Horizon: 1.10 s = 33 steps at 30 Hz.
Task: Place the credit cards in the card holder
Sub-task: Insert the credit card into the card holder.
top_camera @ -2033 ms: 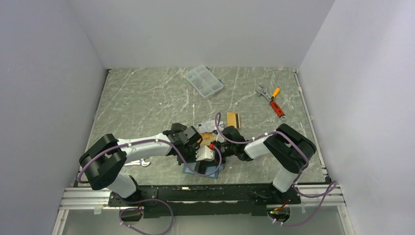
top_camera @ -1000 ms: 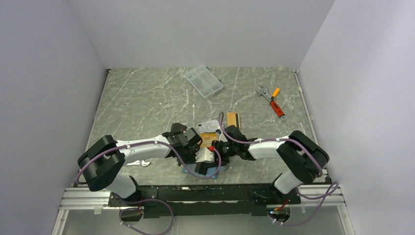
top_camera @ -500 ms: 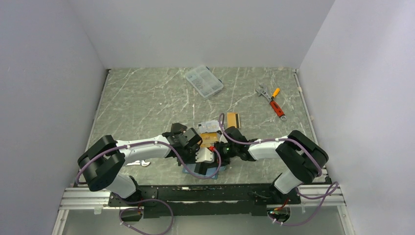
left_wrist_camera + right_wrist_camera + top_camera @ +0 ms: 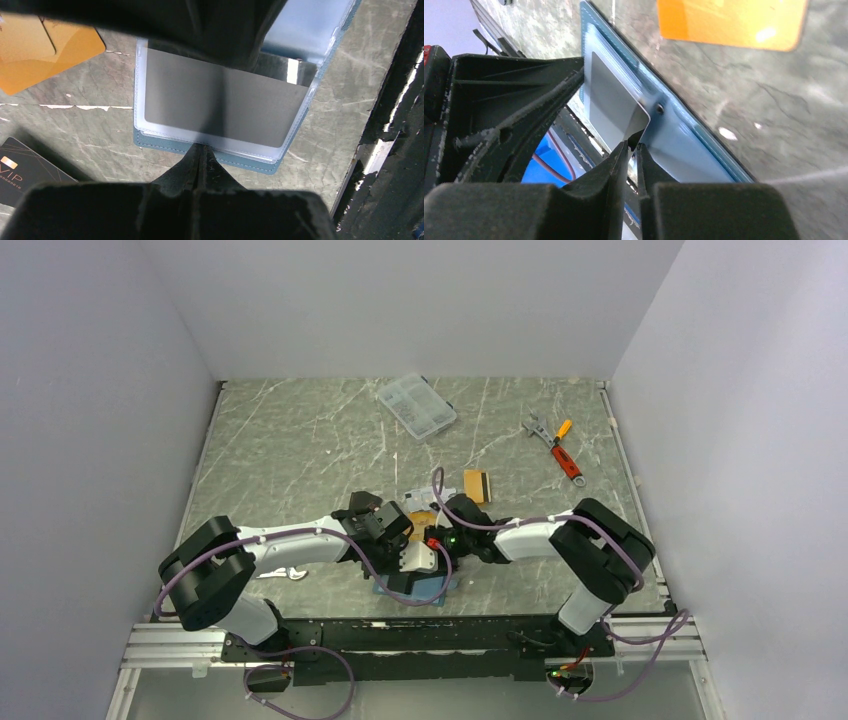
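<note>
The teal-blue card holder (image 4: 260,162) lies open near the table's front edge, also seen in the top view (image 4: 449,583). A silver-grey card (image 4: 220,105) sits partly in its clear sleeve. My left gripper (image 4: 202,149) is shut, its tips resting on the holder's left edge. My right gripper (image 4: 632,144) is slightly open at the raised corner of the silver-grey card (image 4: 609,100), over the holder (image 4: 684,145). An orange card (image 4: 729,22) lies just beyond, also in the left wrist view (image 4: 40,50). Another orange-gold card with a dark stripe (image 4: 476,484) lies farther back.
A black VIP card (image 4: 25,170) lies left of the holder. A clear compartment box (image 4: 416,405) stands at the back. A wrench (image 4: 537,426) and a red-and-orange tool (image 4: 563,452) lie at the back right. The black front rail (image 4: 395,125) runs close to the holder.
My right arm swung its elbow out to the right, then drew its elbow and wrist back and left. The left arm has stayed on the holder.
</note>
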Each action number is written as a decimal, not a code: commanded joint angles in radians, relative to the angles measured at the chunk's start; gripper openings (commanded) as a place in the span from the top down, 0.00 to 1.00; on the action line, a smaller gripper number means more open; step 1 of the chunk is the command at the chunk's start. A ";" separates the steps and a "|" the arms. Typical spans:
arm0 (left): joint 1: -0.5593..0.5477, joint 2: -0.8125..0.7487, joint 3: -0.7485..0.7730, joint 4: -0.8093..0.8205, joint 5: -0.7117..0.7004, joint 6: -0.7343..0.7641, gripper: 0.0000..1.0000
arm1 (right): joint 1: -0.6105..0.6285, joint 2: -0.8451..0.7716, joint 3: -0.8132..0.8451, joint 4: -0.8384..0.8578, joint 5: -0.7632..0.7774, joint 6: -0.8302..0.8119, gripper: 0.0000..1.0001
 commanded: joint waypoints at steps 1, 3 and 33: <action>-0.009 0.030 -0.055 -0.071 0.036 0.004 1.00 | 0.016 0.027 0.043 0.012 0.004 -0.011 0.81; -0.009 0.028 -0.057 -0.070 0.038 0.006 1.00 | 0.011 0.020 0.033 0.016 0.004 -0.003 0.75; -0.009 0.003 -0.064 -0.069 0.059 0.018 1.00 | 0.051 0.093 0.161 -0.080 -0.024 -0.052 1.00</action>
